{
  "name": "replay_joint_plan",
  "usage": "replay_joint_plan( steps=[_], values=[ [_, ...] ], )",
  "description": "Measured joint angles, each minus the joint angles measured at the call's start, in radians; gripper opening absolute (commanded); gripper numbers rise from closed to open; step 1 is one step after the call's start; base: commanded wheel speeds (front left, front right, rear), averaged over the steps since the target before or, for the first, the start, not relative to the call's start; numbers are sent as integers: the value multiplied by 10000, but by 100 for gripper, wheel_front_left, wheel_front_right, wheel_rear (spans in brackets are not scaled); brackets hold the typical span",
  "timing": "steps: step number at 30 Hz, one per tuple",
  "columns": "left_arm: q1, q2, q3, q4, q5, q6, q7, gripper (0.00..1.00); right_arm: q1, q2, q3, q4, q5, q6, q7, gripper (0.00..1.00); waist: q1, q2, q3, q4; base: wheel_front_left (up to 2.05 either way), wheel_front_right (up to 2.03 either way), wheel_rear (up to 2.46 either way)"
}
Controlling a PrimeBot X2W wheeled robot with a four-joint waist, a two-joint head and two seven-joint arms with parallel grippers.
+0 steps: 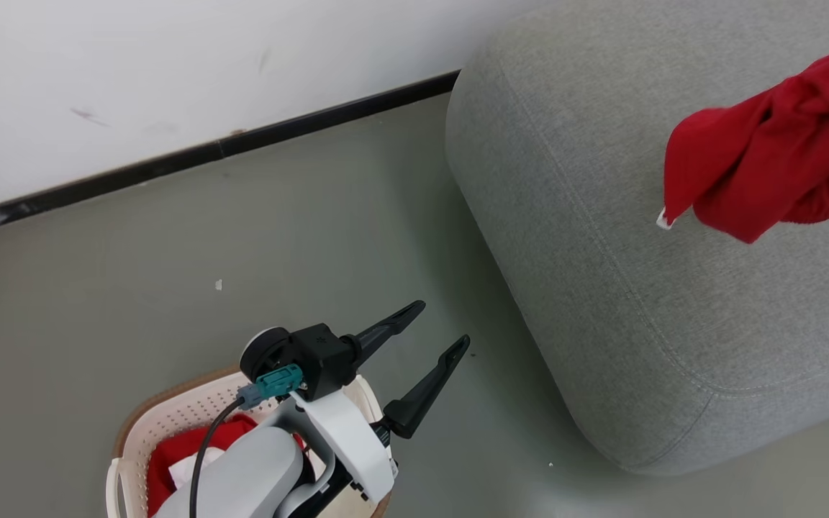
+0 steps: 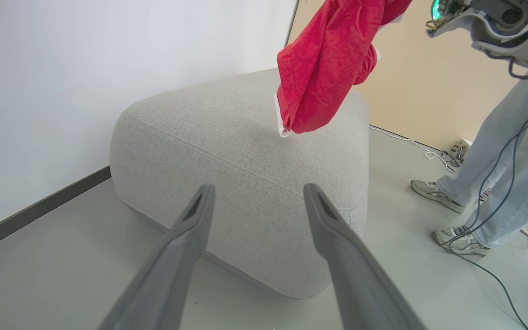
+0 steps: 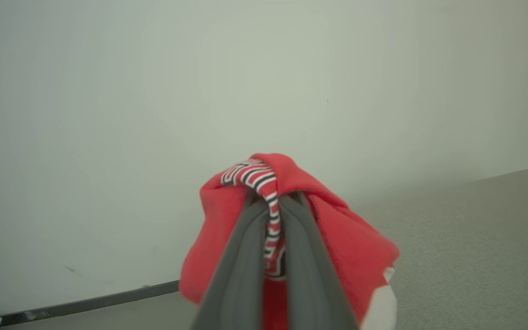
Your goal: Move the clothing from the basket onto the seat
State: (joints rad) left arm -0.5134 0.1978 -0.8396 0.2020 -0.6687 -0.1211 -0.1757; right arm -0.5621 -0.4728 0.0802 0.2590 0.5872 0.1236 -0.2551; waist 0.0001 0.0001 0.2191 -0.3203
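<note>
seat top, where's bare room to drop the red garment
The visible top of the seat is bare, from the wall side to the near rounded corner, under the garment hanging from the right pincer. Crowded: the basket, holding red clothing, by the left pincer.

Bright red on the hanging garment (image 1: pixel 767 165), with white trim flashing at its edge. Its band (image 3: pixel 250 173) runs red, white and black stripes between the dark grey fingers of the right tool (image 3: pixel 275 198). The seat (image 1: pixel 601 237) is a heathered light grey. The basket (image 1: pixel 184 414) shows cream-white perforated walls under a brown rim, with red and white cloth (image 1: pixel 170 450) inside. The left tool (image 1: pixel 444 322) is black, the floor (image 1: pixel 170 288) grey-green, the wall (image 1: pixel 170 72) white, the skirting (image 1: pixel 170 160) black.
</note>
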Motion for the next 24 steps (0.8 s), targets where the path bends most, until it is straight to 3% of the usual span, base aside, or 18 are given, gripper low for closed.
replay_joint_plan(
  steps=[7, 24],
  values=[
    [-182, 100, 6, -299, 198, 128, 217, 100, -860, -418, -29, 732, 121, 0, 0, 0, 0, 0, 563, 152, 0, 0, 0],
    [-801, 272, 230, -1016, 376, 445, 518, 100, -2833, -727, -174, 2065, 673, 0, 0, 0, 0, 0, 2074, 560, 0, 0, 0]
  ],
)
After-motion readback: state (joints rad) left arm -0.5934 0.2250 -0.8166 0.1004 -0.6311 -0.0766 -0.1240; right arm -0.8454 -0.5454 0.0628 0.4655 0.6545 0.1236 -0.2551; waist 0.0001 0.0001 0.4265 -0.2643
